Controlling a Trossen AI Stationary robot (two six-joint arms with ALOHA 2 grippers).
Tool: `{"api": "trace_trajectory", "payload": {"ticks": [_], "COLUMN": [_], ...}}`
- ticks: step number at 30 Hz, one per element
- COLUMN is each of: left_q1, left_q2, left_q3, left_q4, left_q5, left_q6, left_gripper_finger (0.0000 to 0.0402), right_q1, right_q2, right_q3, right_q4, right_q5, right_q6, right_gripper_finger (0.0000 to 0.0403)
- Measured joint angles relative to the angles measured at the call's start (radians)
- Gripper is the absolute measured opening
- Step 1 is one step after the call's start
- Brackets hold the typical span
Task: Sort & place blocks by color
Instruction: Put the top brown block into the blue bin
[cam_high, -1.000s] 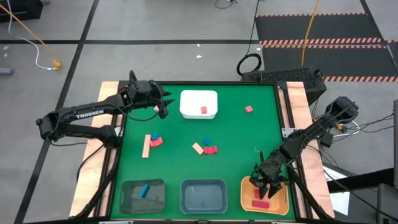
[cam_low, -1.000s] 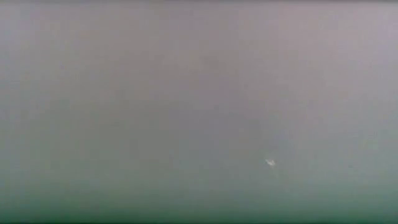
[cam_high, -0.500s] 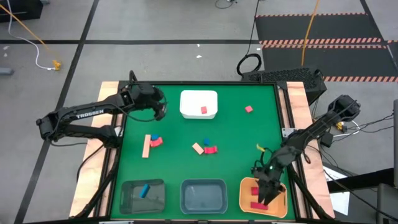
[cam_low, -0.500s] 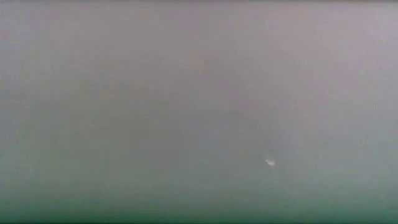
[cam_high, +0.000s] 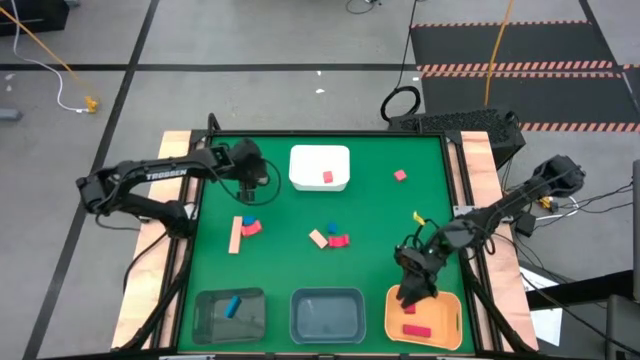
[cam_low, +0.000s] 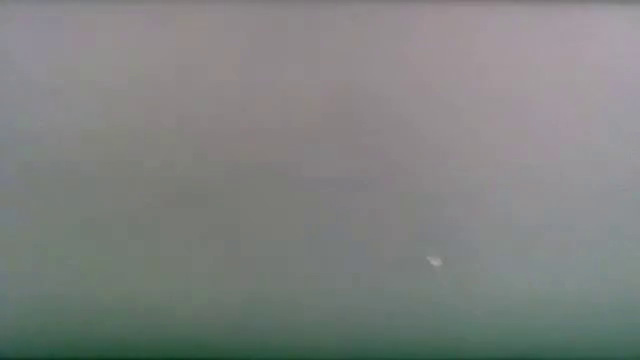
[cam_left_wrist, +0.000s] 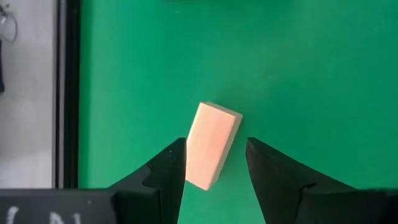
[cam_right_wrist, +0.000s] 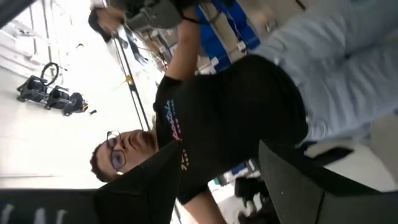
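left gripper part open above tan block

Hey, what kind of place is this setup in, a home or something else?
Probably a robotics lab or workshop, not a home: a bare grey floor with loose cables, hazard-striped mats, and a purpose-built green table with sorting trays.

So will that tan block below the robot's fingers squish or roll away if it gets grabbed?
Probably neither. The tan block looks like solid wood with flat faces and sharp corners, so it should stay stiff and slide rather than roll. It lies skewed below the left gripper's open fingers, so it may twist a little as they close.
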Motion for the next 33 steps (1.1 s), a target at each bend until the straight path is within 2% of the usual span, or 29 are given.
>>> {"api": "trace_trajectory", "payload": {"ticks": [6, 11, 22, 33], "left_q1": [0.014, 0.043, 0.108, 0.116], "left_q2": [0.060, 0.102, 0.191, 0.194], "left_q3": [0.000, 0.000, 0.004, 0.002], "left_q4": [0.023, 0.041, 0.071, 0.060], "left_q5": [0.001, 0.001, 0.026, 0.063], "left_q6": [0.140, 0.162, 0.152, 0.070], "left_gripper_finger": [0.0170, 0.0170, 0.0170, 0.0170], "right_q1": [-0.054, -0.087, -0.152, -0.206], "right_q2": [0.000, 0.000, 0.000, 0.000], "right_q3": [0.000, 0.000, 0.000, 0.000], "right_q4": [-0.021, -0.057, -0.070, -0.068], "right_q5": [-0.002, -0.005, -0.007, -0.009], "right_q6": [-0.090, -0.168, -0.235, -0.288], "right_gripper_finger": [0.0205, 0.0205, 0.0206, 0.0206]}}
